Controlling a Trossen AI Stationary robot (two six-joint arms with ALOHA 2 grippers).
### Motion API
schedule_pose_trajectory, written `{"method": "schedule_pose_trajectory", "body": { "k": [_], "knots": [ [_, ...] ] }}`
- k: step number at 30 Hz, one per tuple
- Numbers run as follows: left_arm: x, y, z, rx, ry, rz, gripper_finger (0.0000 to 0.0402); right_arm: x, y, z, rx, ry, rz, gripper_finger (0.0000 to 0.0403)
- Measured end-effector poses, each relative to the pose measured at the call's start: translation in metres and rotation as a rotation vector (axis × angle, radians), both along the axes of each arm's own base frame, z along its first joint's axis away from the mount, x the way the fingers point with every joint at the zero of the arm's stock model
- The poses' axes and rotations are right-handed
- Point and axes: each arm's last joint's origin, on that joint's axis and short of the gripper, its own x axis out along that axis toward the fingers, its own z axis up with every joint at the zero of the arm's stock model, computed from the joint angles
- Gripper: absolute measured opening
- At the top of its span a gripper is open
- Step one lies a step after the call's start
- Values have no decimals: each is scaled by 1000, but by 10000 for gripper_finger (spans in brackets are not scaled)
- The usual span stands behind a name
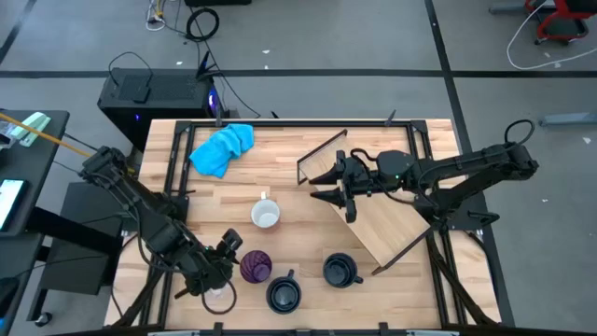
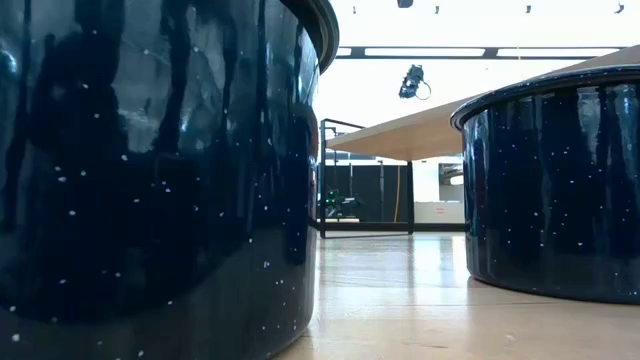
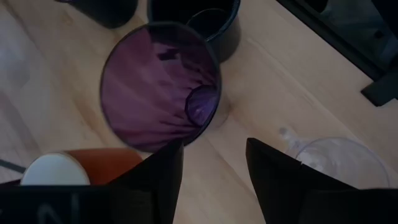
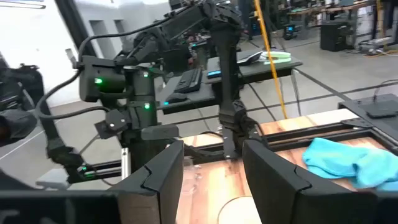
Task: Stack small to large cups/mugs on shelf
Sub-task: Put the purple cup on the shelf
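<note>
Right now the nearest things, along the table's point(image 1: 308, 201) front edge, are the cups. From the table's centre in the high view, the purple tumbler point(image 1: 255, 267) stands at about 7 o'clock, one navy mug point(image 1: 283, 296) at 6 o'clock just beside it, the other navy mug point(image 1: 341, 271) at 5 o'clock, and a clear glass point(image 1: 220, 299) at 7 o'clock by the edge, half under the left arm. The left gripper point(image 1: 227, 250) hovers just beside the tumbler with its fingers point(image 3: 155, 180) apart and nothing between them; its wrist view looks straight down the tumbler's mouth, the clear glass near one finger.

Farther back, the white mug point(image 1: 266, 215) sits near the centre. At 3 o'clock the shelf point(image 1: 392, 219) lies skewed and tipped (the low view shows its board raised above the table). The right gripper point(image 1: 347, 193) is at the shelf's far end, hovering above it with its fingers part open and nothing between them. The blue cloth point(image 1: 222, 149) lies at 11 o'clock.

The step in hand looks like picking a first cup. To do it well, I would settle on one target, centre the fingers around its wall, and descend straight so neither finger nudges the tumbler or clips the neighbouring glass. Thin glass and a tall tumbler both topple easily; close gently and lift vertically.
</note>
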Motion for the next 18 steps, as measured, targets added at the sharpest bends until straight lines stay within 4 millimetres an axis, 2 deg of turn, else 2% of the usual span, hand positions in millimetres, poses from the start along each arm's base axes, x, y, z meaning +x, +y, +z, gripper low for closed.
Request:
{"method": "schedule_pose_trajectory", "body": {
  "k": [7, 18],
  "knots": [
    [13, -15, -7, 29, 20, -5, 185, -2, 12, 0, -2, 4, 29, 171],
    [23, -21, -16, 112, 38, -84, 179, -2, 12, -2, -6, 23, 16, 171]
  ]
}}
